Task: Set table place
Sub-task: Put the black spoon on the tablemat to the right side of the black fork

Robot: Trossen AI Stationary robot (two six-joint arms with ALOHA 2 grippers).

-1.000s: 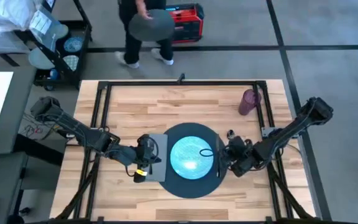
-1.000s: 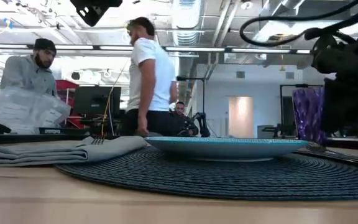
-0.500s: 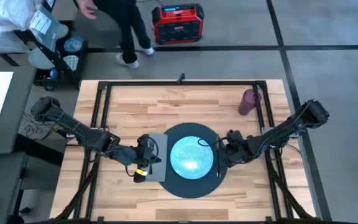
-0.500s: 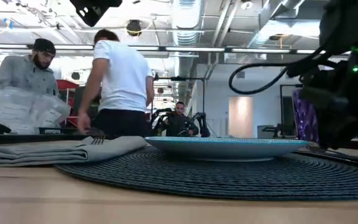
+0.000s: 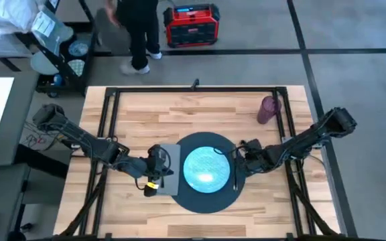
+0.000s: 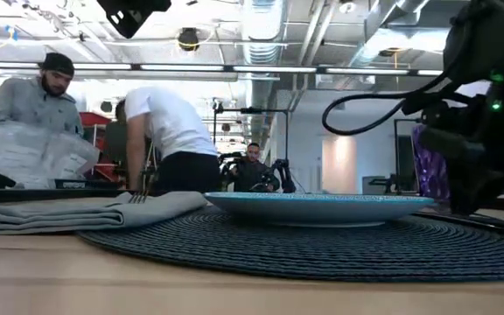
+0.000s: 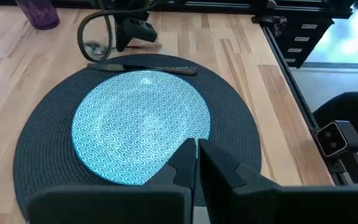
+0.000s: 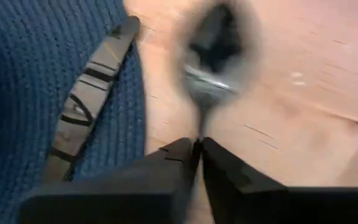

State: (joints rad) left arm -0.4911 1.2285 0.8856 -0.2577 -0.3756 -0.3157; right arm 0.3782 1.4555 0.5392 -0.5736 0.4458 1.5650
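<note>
While the left gripper (image 5: 154, 175) is resting clenched over the grey square napkin (image 5: 167, 155), the right gripper (image 5: 236, 158) is grasping the metal spoon (image 8: 211, 68) beside the dark round woven mat (image 5: 206, 197) on the light wooden bench (image 5: 179, 110).

Setting: open-plan robotics lab or workshop. Evidence: wooden desk (image 5: 193, 107) in a black tube frame on bare grey concrete floor (image 5: 354, 67) marked with dark lines. Exposed ducting (image 6: 265, 22) and strip lights overhead. Red equipment case (image 5: 191, 25) on the floor beyond the far edge. Cart with supplies (image 5: 62, 50) at far left. Three people (image 6: 169, 131) in the background, one seated beside another robot arm.
</note>
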